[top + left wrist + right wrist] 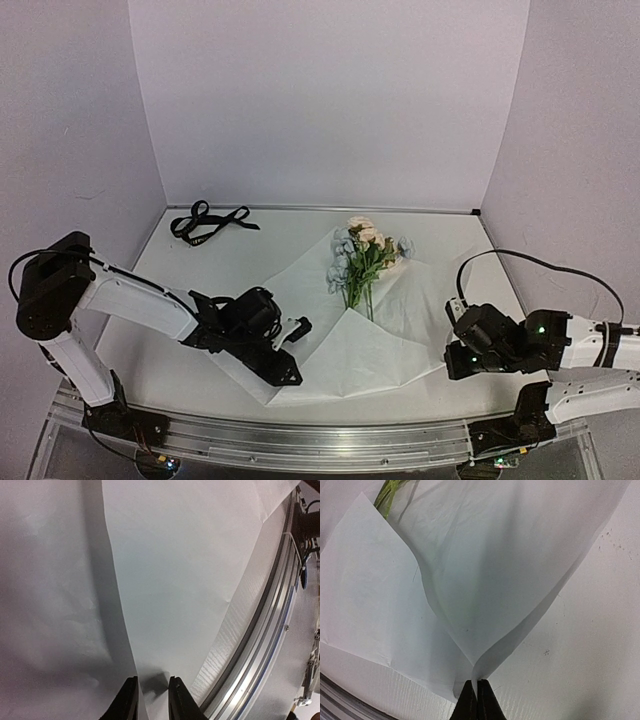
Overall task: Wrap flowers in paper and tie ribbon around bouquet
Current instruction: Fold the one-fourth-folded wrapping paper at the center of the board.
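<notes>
Closest to the top camera, a ribbed aluminium rail (300, 445) is seen along the near edge of the pale grey table (200, 270), with both arm bases bolted to it. Beyond it, a large thin white sheet of wrapping paper (350, 350) is spread cornerwise over the middle of the table, toward the near edge. It is creased into raised folds.

On the far half of the sheet a small bunch of artificial flowers (362, 262) with pale peach and light blue blooms is laid. The blooms are turned toward the far edge, and the thin green stems point toward the near edge, ending at a fold in the paper.

At the sheet's left side, by the near edge, the left tool (151, 681) is lowered onto the paper. Its fingers (131, 700) are parted by a narrow gap, and an edge of the sheet runs into that gap. Nothing is seen to be pinched.

Toward the table's right edge, the right tool (474, 686) is clenched on the paper's right corner. The corner is drawn up into a peak at the fingertips.

A long narrow black ribbon (205, 222) lies in a loose tangle at the far left corner of the table, well apart from the paper.
</notes>
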`<state>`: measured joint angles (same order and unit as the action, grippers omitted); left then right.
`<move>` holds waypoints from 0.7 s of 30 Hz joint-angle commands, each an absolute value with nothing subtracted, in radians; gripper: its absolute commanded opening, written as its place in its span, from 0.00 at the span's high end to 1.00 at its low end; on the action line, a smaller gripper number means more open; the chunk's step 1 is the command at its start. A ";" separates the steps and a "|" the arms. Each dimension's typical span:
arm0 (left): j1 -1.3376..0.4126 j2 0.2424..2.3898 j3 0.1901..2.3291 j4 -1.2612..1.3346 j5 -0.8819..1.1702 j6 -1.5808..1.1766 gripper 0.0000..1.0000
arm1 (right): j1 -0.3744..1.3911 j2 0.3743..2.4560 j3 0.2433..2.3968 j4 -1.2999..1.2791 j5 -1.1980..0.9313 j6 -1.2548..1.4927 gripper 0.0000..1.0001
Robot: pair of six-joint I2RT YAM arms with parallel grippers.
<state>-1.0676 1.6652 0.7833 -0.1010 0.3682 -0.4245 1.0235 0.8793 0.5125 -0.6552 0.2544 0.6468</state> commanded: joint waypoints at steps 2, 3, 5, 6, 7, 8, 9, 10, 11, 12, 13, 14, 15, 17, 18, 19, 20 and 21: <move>-1.043 1.667 0.841 -0.074 0.396 -0.420 0.87 | 1.073 0.918 0.579 -0.651 0.320 0.589 1.00; -1.038 1.668 0.843 -0.075 0.400 -0.419 0.90 | 1.089 0.926 0.589 -0.646 0.334 0.574 1.00; -1.025 1.669 0.844 -0.077 0.411 -0.419 0.94 | 1.114 0.945 0.606 -0.627 0.361 0.543 1.00; -1.021 1.671 0.846 -0.081 0.414 -0.417 0.95 | 1.127 0.953 0.615 -0.619 0.370 0.532 1.00; -1.017 1.674 0.850 -0.086 0.415 -0.415 0.97 | 1.139 0.966 0.627 -0.609 0.376 0.517 1.00; -1.013 1.678 0.852 -0.092 0.416 -0.412 0.99 | 1.148 0.980 0.640 -0.602 0.381 0.504 1.00; -1.011 1.680 0.855 -0.095 0.418 -0.409 0.99 | 1.157 0.996 0.653 -0.595 0.378 0.493 1.00; -1.008 1.684 0.858 -0.097 0.422 -0.406 1.00 | 1.168 1.015 0.668 -0.586 0.371 0.482 1.00; -1.005 1.686 0.861 -0.099 0.424 -0.404 1.00 | 1.175 1.045 0.684 -0.580 0.361 0.472 1.00; -1.003 1.689 0.864 -0.101 0.425 -0.402 1.00 | 1.180 1.068 0.708 -0.577 0.346 0.463 1.00; -1.001 1.692 0.867 -0.103 0.426 -0.400 1.00 | 1.185 1.089 0.721 -0.571 0.325 0.457 1.00; -0.998 1.694 0.871 -0.105 0.426 -0.396 1.00 | 1.188 1.118 0.737 -0.561 0.302 0.453 1.00; -0.995 1.696 0.874 -0.105 0.426 -0.394 1.00 | 1.189 1.140 0.754 -0.551 0.274 0.450 1.00; -0.991 1.698 0.878 -0.107 0.426 -0.388 1.00 | 1.189 1.190 0.789 -0.536 0.230 0.445 1.00; -0.988 1.699 0.881 -0.108 0.425 -0.386 1.00 | 1.189 1.216 0.806 -0.530 0.214 0.443 1.00; -0.985 1.702 0.883 -0.108 0.426 -0.384 1.00 | 1.189 1.240 0.821 -0.523 0.200 0.443 1.00; -0.982 1.704 0.884 -0.108 0.427 -0.381 1.00 | 1.189 1.261 0.833 -0.514 0.184 0.443 1.00; -0.979 1.706 0.885 -0.108 0.426 -0.380 1.00 | 1.189 1.286 0.848 -0.503 0.166 0.445 1.00</move>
<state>-0.9942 1.6923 0.8410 -0.1093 0.4173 -0.4088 1.1838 1.2163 0.7721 -0.5615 0.2480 0.4655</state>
